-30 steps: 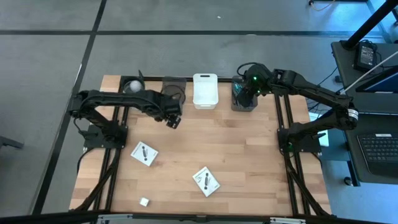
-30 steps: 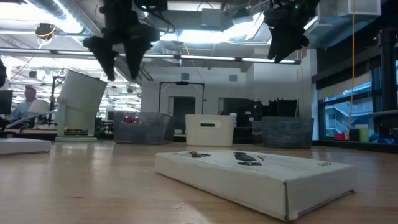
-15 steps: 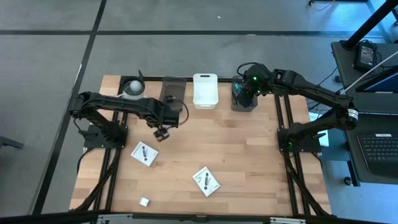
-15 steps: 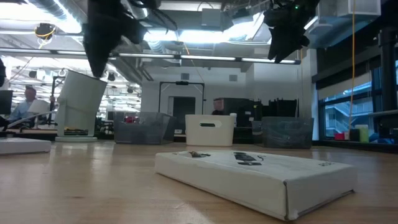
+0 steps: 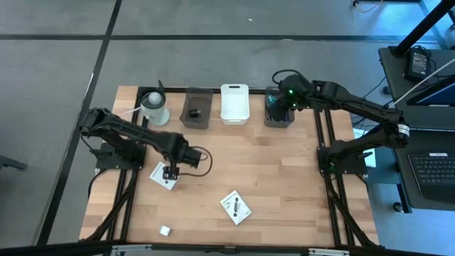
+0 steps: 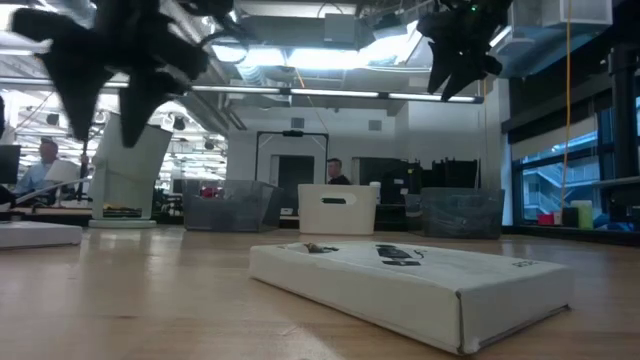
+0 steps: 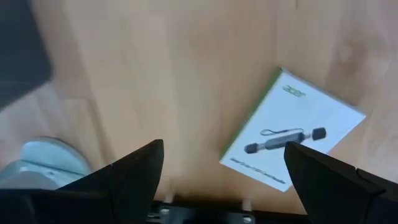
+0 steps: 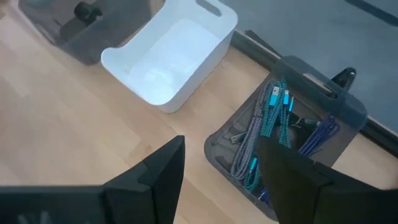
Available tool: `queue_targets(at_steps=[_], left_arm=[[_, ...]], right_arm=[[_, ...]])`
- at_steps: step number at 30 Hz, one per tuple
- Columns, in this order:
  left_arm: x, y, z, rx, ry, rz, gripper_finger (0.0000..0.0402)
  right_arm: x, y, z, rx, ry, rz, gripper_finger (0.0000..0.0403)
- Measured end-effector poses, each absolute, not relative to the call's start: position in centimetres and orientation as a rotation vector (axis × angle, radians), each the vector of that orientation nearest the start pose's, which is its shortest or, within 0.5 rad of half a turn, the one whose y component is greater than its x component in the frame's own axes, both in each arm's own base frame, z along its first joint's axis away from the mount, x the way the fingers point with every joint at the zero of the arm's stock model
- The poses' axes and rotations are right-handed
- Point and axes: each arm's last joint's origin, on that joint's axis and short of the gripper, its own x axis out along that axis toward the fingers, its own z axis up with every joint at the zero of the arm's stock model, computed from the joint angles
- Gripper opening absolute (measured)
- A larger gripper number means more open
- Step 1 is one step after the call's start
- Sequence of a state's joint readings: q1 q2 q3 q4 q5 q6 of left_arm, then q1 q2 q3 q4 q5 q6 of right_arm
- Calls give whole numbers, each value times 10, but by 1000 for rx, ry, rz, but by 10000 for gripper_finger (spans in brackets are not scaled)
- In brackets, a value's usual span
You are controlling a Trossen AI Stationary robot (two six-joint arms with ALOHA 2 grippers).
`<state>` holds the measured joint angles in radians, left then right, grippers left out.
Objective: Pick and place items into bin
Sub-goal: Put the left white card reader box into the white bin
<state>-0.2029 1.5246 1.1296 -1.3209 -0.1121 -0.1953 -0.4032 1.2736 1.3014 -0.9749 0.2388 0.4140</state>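
Left gripper [image 5: 169, 171], fingers apart, hovers over the white packet [image 5: 164, 176] nearest the white cup [image 5: 153, 107]. Right gripper [image 5: 278, 104], fingers apart and empty, hangs above the grey bin [image 5: 279, 118] of cables, well apart from that packet.

The high view looks straight down on the whole table [image 5: 284, 178]. The low view sits at table height, looking level, close to a packet [image 6: 410, 280]. Both wrist views look down at the table from close up.
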Motion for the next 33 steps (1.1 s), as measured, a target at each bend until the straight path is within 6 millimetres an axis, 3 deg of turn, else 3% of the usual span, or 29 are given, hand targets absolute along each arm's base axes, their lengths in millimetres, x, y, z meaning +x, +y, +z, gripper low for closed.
queue_targets(at_steps=[10, 19, 33], left_arm=[[217, -88, 210, 320, 1718, -115, 327], [210, -95, 181, 263, 1707, -141, 327], [214, -95, 133, 391, 1923, -198, 327]], right_arm=[[225, -93, 346, 446, 786, -818, 202], [228, -88, 347, 453, 767, -802, 202], [234, -72, 347, 440, 765, -742, 202]])
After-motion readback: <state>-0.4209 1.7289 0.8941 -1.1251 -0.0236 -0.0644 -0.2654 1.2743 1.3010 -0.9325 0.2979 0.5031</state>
